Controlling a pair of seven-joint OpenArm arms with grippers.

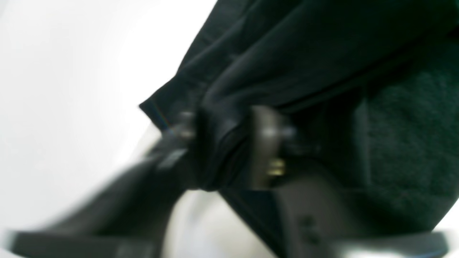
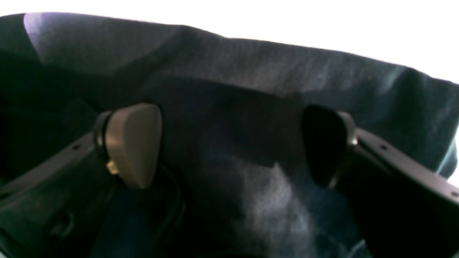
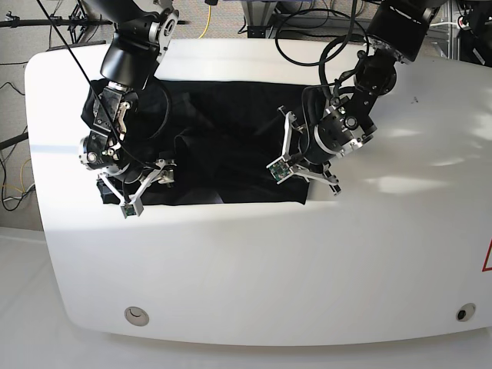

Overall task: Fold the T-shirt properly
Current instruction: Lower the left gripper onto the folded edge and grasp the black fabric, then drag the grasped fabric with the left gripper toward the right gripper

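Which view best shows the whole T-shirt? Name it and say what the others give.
The base view: it alone shows the T-shirt spread across the white table with most of its edges in sight. The left wrist view gives only a blurred bunch of fabric at the left end effector. The right wrist view shows cloth between the open right end effector.

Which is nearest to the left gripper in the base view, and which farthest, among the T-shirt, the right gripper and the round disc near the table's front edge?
1. T-shirt: the left gripper is on it, at its front corner, on the view's right.
2. Right gripper: across the shirt, at its other front corner, on the view's left.
3. Round disc: far front-left, by the table edge.
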